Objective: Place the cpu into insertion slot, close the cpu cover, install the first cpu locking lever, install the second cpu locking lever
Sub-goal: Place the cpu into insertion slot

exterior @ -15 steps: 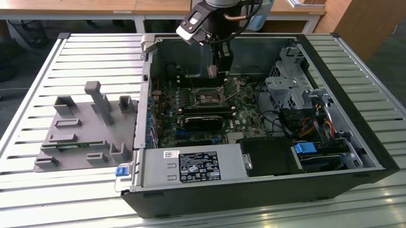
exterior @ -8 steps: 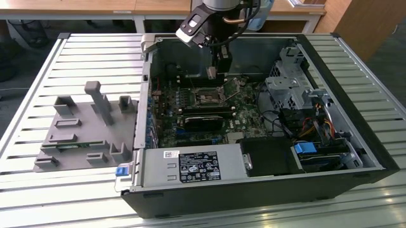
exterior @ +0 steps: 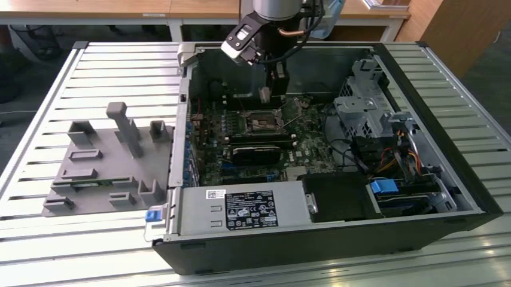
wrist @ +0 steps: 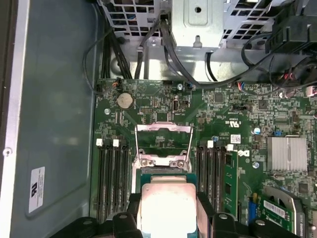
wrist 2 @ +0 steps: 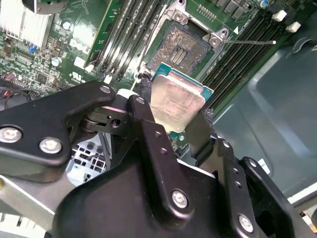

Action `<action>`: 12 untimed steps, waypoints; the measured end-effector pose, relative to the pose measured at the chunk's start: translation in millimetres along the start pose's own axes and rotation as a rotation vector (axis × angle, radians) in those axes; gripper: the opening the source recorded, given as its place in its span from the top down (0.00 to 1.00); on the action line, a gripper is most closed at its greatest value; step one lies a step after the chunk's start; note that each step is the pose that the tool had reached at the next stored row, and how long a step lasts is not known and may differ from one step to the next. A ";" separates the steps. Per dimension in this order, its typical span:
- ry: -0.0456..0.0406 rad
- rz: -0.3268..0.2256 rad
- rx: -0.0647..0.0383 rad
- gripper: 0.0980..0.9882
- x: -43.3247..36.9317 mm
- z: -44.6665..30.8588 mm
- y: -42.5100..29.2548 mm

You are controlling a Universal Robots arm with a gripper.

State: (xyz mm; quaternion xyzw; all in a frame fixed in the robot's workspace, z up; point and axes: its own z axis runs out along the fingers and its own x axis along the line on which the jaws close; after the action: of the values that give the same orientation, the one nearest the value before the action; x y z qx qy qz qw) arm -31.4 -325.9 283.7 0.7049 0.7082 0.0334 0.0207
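The end effector pinches the chip by two opposite edges, metal face up, above the board and just short of the open socket. Being square, the chip has no long axis. It should go down level, edges squared to the socket's rim, without force.

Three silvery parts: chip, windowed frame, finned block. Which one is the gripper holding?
The cpu, the plain flat square clamped between the fingers of the gripper. The windowed cpu cover and the finned block sit on the motherboard, untouched.
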 end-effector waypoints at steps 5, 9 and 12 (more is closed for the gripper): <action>-0.0009 0.000 0.001 0.52 0.0 4.0 -0.3; -0.0016 0.000 0.002 0.52 -0.1 6.5 -0.5; -0.0020 0.000 0.002 0.52 0.2 10.1 -1.2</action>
State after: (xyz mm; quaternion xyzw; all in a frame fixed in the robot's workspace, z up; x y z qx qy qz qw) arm -31.8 -325.6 273.5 0.7049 0.7083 0.0319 0.0207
